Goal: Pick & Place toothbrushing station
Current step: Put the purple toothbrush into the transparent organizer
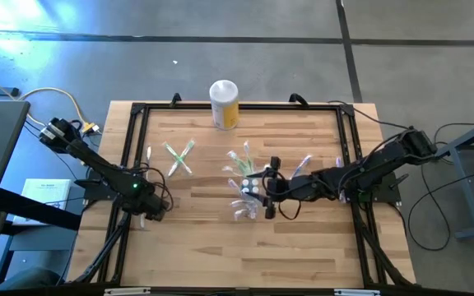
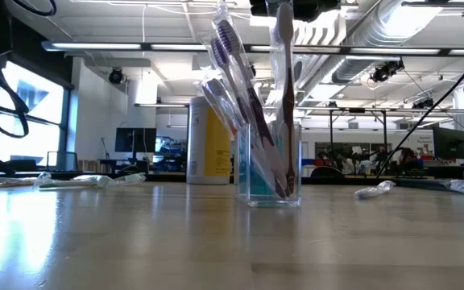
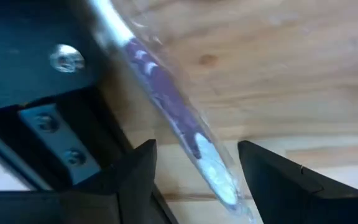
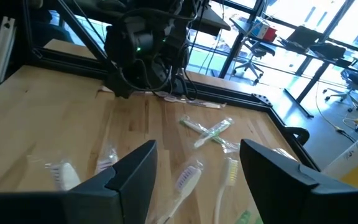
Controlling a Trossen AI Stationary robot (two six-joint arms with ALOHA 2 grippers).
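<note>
A clear cup [image 2: 268, 173] stands upright near the table's middle with several toothbrushes [image 2: 236, 72] leaning in it. My right gripper [image 1: 268, 196] hovers open just right of the cup [image 1: 249, 196], above its brush heads [image 4: 188, 177], with nothing between its fingers [image 4: 197, 146]. By the table's left edge my left gripper [image 1: 153, 212] points steeply down, open. A wrapped toothbrush with purple accents [image 3: 166, 99] lies flat on the wood between its fingers [image 3: 196, 144], with a gap on each side.
A white-lidded yellow canister [image 1: 224, 103] stands at the far edge. Two crossed green toothbrushes [image 1: 179, 158] and other loose ones [image 1: 303, 164] lie on the wood. A black frame rail [image 3: 42, 81] runs along the table's edge close to my left gripper.
</note>
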